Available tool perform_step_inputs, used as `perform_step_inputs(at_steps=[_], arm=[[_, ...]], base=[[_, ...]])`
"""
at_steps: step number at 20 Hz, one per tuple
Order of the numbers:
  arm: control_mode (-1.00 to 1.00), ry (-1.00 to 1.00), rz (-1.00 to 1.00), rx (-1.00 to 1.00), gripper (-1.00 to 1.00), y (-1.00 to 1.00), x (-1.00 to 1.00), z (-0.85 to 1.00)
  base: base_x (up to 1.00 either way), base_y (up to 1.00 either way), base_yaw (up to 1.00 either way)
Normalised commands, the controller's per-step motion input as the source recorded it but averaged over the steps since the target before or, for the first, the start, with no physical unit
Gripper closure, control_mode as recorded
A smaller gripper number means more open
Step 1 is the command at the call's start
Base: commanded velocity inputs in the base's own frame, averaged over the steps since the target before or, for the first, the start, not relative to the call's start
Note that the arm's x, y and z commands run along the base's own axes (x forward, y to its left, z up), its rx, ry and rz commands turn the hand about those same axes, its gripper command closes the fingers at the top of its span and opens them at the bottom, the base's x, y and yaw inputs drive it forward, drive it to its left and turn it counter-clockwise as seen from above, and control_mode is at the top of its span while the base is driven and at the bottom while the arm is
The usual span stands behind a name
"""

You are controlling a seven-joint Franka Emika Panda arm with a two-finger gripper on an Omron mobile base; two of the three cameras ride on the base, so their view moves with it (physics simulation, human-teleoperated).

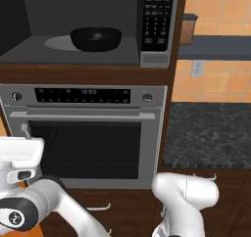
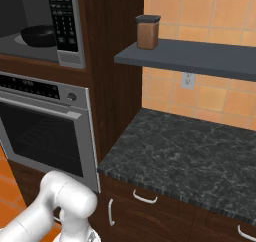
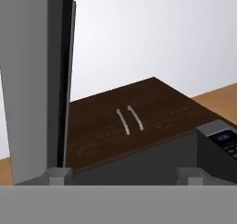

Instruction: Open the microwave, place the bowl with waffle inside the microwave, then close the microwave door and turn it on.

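The microwave (image 1: 158, 30) stands open above the wall oven, its keypad strip (image 2: 64, 16) on the right. The black bowl (image 1: 95, 38) (image 2: 39, 36) sits on the turntable inside the dark cavity. The waffle is hidden from these angles. In the hand view, the microwave door (image 3: 32, 79) stands swung out as a tall grey panel with a dark edge, at the left. My gripper (image 3: 124, 176) is open, its left fingertip (image 3: 58, 174) right beside the door's lower edge and nothing between the tips. My white hand (image 1: 19, 155) hangs low at the left, in front of the oven.
The wall oven (image 1: 88, 138) with its bar handle sits directly below the microwave. A dark stone counter (image 2: 190, 156) lies to the right, under a shelf carrying a brown canister (image 2: 148, 32). A wooden cabinet front with two handles (image 3: 128, 120) lies beyond the fingertips.
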Motion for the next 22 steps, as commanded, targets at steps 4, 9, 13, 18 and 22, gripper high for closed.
perform_step_inputs(at_steps=[4, 9, 13, 18, 22], arm=[[-1.00, -0.03, -0.05, 0.11, -1.00, -0.31, 0.00, 0.45], [-1.00, -0.01, -0.05, 0.20, -1.00, -0.64, -0.01, 0.47], [-1.00, -0.03, 0.00, 0.24, -1.00, -0.80, -0.05, 0.50], [-1.00, -0.01, 0.00, 0.24, -1.00, -0.79, -0.01, 0.63], [-1.00, -0.01, 0.00, 0.20, -1.00, -0.46, -0.06, 0.26]], base=[[0.00, 0.00, 0.00], [0.00, 0.00, 0.00], [0.00, 0.00, 0.00], [0.00, 0.00, 0.00], [0.00, 0.00, 0.00]])
